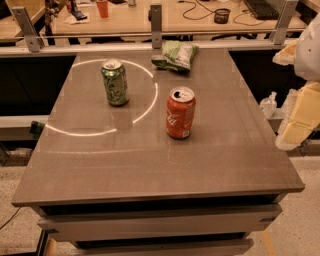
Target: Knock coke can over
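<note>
Near the middle of the grey table point(235, 165) stands the red-orange aluminium coke can point(180, 113), upright; the pale gripper point(300, 117) hangs off the right edge, likely placed for a sideways push, spread or pressed together I cannot tell

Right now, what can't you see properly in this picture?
- Hand: camera view, right edge beside the table, partly cut off by the frame.
- Coke can: back side hidden, turned away from the camera.
- Green can: writing too small to read.
- Green bag: lettering too small to read.
- Keyboard on the far desk: cut by the top edge.
</note>
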Motion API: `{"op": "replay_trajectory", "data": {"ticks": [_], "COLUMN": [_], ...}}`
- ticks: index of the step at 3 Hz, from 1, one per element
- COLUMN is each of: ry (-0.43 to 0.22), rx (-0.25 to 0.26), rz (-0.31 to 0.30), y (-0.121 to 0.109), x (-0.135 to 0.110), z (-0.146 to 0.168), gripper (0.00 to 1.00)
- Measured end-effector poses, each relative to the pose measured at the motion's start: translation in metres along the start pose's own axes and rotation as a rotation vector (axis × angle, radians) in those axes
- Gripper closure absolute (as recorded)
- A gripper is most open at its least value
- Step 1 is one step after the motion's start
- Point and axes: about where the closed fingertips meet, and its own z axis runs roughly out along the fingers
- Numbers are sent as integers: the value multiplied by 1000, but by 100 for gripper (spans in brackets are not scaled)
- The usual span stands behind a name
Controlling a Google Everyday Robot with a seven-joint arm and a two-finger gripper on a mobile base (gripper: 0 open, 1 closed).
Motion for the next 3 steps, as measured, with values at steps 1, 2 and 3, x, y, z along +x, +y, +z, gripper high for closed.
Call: {"op": "replay_trajectory", "data": {"ticks": [1, 2, 3], "ry": [0, -42, -161], "rx": [0, -5, -4], "rz": [0, 42, 154], "y": [0, -2, -13], "x": [0, 5, 40], "z": [0, -2, 12], "gripper": [0, 0, 0]}}
